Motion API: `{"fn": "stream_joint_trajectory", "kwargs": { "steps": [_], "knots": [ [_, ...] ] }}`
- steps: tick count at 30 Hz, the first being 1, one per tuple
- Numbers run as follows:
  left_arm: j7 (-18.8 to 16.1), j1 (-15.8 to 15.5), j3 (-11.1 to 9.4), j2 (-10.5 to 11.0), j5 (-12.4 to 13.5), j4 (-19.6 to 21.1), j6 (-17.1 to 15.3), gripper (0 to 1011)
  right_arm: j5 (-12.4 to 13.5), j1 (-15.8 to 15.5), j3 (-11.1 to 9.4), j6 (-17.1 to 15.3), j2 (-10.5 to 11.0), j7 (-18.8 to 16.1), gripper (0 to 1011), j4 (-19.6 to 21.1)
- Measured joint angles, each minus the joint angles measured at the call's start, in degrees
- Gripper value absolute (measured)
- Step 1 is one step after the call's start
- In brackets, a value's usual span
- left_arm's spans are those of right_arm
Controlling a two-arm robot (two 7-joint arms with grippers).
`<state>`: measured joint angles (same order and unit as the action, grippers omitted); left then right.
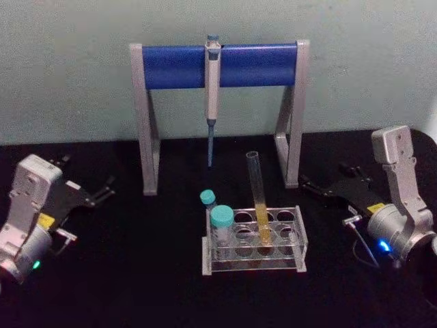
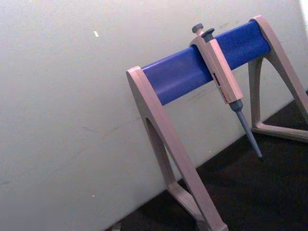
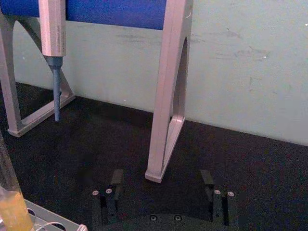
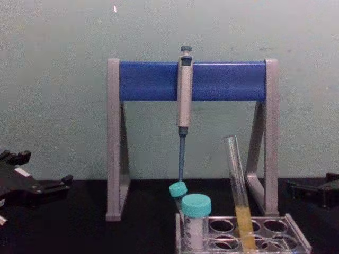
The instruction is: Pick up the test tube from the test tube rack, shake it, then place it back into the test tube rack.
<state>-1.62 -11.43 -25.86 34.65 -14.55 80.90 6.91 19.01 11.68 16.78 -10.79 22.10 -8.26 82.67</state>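
nothing's started as far as you can see: the test tube (image 1: 259, 198) sits in the test tube rack (image 1: 298, 236), neither gripper near it. so pick-up, shake and put-back are all left, judging by how things lie now.

the tube: long, thin, clear glass, no cap, yellow liquid in the lower part. in the chest view it (image 4: 237, 190) leans, mouth tipped toward your left, not dead upright. it stands in a hole in the middle-right of the rack (image 4: 299, 239), top well above the plate. expect slippery glass & an open mouth, so i'd guess a hard shake could slosh liquid out.

two teal-capped vials (image 1: 221, 225) sit at the rack's left end, just beside the tube's row but not touching it.

behind the rack is the pipette stand (image 1: 220, 65) w/ a pipette (image 1: 212, 89) hanging from the blue bar.

right gripper (image 1: 311, 183) hovers over the black table (image 1: 136, 287), to the right of the rack, fingers pointing in toward the stand's leg; in the right wrist view its fingers (image 3: 110, 195) are spread apart, holding nothing. left gripper (image 1: 104, 190) is parked far left, well apart from the rack; looks slightly spread, empty.
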Motion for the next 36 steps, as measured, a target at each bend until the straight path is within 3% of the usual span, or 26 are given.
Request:
{"fn": "stream_joint_trajectory", "kwargs": {
  "steps": [36],
  "knots": [
    [0.0,0.0,0.0,0.0,0.0,0.0,0.0,1001,0.0,0.0,0.2,0.3,0.2,0.3,1000,0.3]
  ]
}}
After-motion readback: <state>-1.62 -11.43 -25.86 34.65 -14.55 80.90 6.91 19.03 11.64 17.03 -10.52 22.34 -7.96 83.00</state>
